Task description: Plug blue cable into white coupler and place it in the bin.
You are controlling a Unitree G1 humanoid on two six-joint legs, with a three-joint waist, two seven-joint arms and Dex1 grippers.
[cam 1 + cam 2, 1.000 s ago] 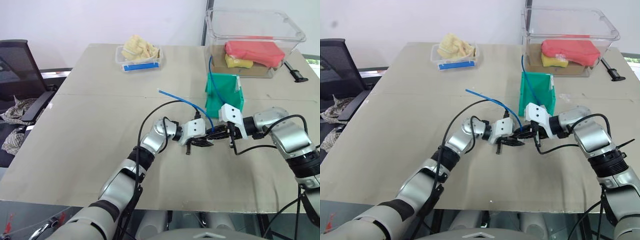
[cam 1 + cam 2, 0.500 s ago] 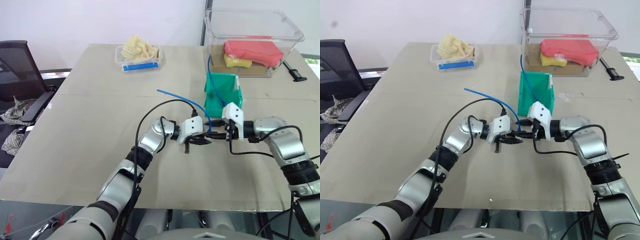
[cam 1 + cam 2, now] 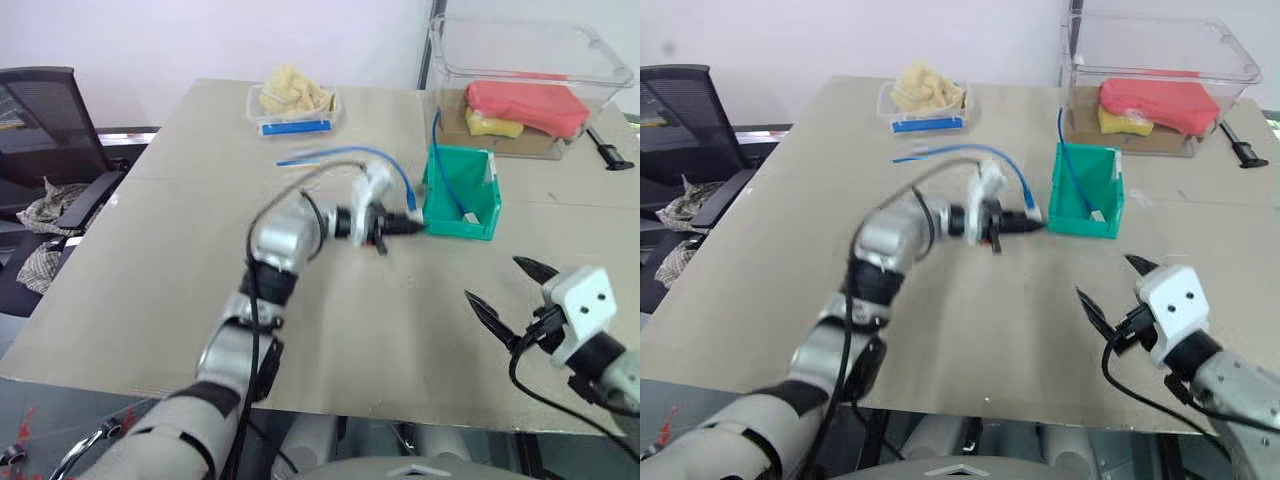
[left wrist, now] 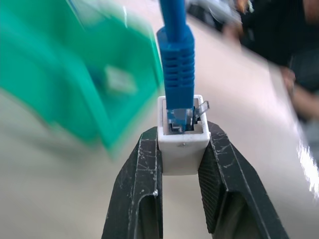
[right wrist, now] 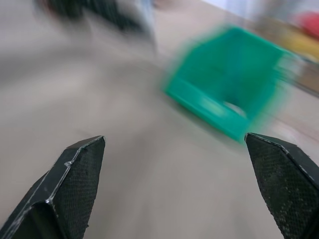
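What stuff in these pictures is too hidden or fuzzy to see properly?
- Left pincer: head views, motion blur smears it, so the white coupler it holds is unclear there.
- Blue cable: left wrist view, the picture's top edge cuts it off.
- Bin: right wrist view, blurred, its contents unreadable.
- Right arm: left eye view, the right edge cuts it off.
- Yellow items in the small tray: too small to identify.

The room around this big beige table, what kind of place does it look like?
Probably an office or lab set up as a robot test bench: a black office chair beside the plain beige table, a large clear plastic tub of sponges, and a small teal-green plastic bin laid out as props.
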